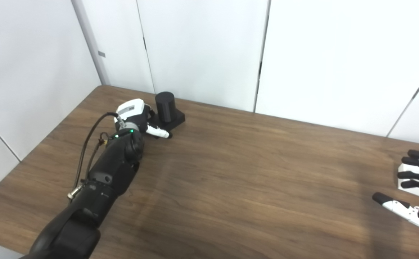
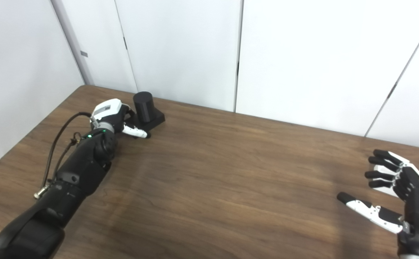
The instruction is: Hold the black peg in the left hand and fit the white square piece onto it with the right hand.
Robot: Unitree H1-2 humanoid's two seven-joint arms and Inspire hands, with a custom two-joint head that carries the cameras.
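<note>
Left hand (image 2: 110, 118) reaches to the black peg (image 2: 144, 106), an upright cylinder on a square base standing at about ten o'clock on the wooden worktop (image 2: 216, 172), near the far edge. Its thumb lies along the near side of the base; whether the fingers actually clasp the peg cannot be told. Right hand (image 2: 393, 194), at four o'clock, has its fingers spread apart over the white square piece (image 1: 413, 180), holding nothing.
</note>
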